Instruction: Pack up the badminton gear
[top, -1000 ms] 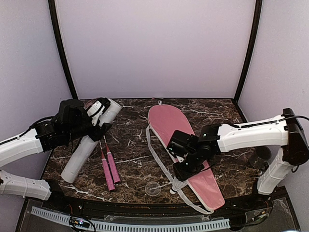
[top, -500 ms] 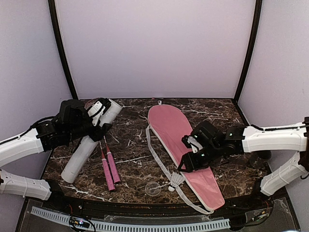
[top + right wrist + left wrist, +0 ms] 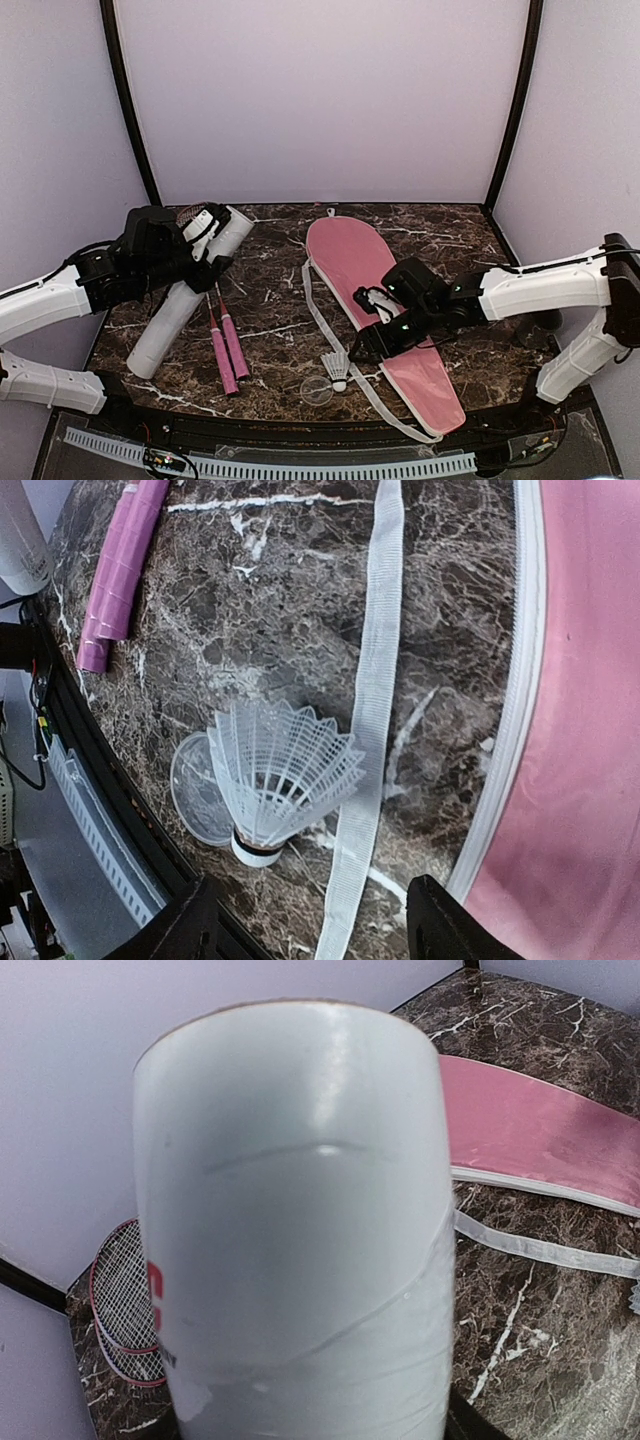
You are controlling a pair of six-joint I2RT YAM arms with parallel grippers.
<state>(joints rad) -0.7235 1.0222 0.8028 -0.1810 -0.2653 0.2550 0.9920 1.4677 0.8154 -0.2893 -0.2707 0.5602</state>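
The long white tube (image 3: 290, 1210) shows only a red mark at its left edge, unreadable. In the top view it slants from upper left down toward the lower left, clamped in the left gripper (image 3: 205, 250). The right gripper (image 3: 366, 346) is spread above a shuttlecock (image 3: 275, 780), cork toward the bottom of the frame, close to the table (image 3: 270, 300) rim, touching a clear disc (image 3: 192, 795) and the pink bag (image 3: 360, 265)'s strap (image 3: 375, 680). Bare marble lies between the strap and the racket handles (image 3: 228, 350).

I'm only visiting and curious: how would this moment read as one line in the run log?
left fingers: gripping tilted white tube | right fingers: open, near shuttlecock | shuttlecock: on table beside bag strap | rackets: on table
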